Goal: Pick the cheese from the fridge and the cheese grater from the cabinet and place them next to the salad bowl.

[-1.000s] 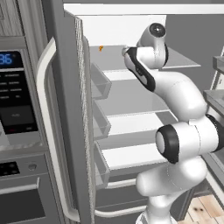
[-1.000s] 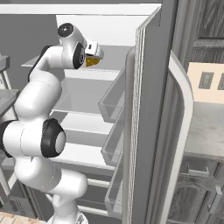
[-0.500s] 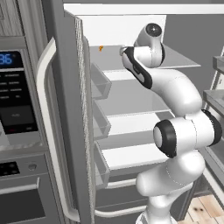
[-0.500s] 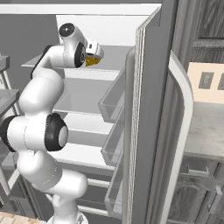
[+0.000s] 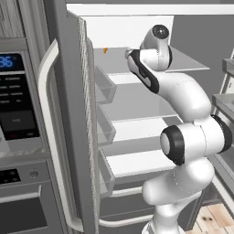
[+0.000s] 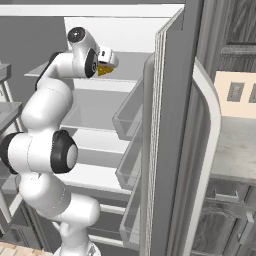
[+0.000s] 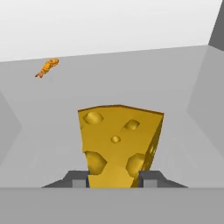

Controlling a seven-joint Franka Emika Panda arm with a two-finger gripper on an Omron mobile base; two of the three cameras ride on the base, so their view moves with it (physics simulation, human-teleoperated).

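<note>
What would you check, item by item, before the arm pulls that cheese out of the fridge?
1. Cheese sits between the gripper fingertips, one on each side: ok.
2. Grip firm enough to lift: cannot tell.
3. Fridge door open, leaving room to withdraw: ok.
4. Small orange speck lies apart from the cheese, out of the way: ok.
5. Cheese upright on the top shelf: ok.

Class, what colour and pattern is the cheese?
Yellow-orange with round holes, the cheese shows best in the hand view.
</note>
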